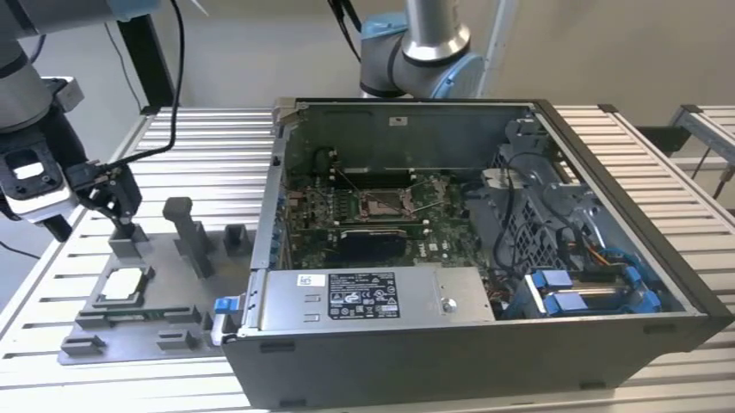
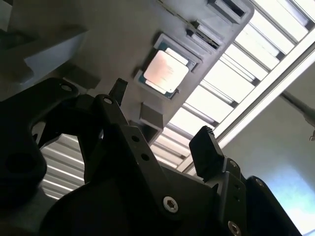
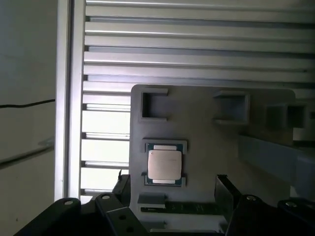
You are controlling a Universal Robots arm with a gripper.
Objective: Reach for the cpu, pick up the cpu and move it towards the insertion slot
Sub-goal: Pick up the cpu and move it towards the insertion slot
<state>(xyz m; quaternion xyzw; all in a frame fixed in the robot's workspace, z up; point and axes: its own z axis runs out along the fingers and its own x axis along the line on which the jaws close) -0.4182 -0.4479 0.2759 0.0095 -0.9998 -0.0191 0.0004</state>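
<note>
While the claw (image 3: 171, 183) gapes above, the cpu (image 3: 165, 164) sits in its tray (image 3: 206, 142).

Your arm (image 1: 17, 77) runs off the exterior view's upper left edge; the cpu (image 1: 124, 284) there is small but discernible.

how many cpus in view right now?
1. The cpu sits in its recess on the grey fixture plate, ahead of the open gripper in both wrist views, not gripped. The insertion slot inside the case looks empty.
</note>
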